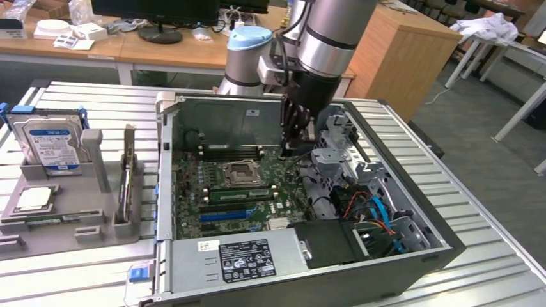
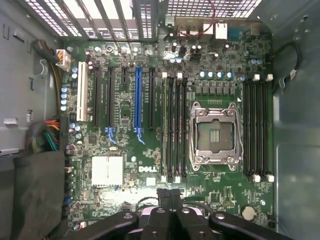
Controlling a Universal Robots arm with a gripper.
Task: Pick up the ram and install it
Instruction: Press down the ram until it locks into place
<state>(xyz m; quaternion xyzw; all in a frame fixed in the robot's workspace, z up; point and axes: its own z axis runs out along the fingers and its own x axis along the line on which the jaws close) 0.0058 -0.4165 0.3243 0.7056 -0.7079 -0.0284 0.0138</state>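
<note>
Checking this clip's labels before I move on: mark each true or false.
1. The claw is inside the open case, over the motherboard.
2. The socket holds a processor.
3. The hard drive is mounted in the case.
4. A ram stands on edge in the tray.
1. True. The claw hangs inside the open case, above the motherboard.
2. False. The socket is empty. The processor lies on the tray.
3. False. The hard drive stands in the tray, on the exterior view's left of the case.
4. True. The ram stands on edge in the tray, beside the case.
</note>
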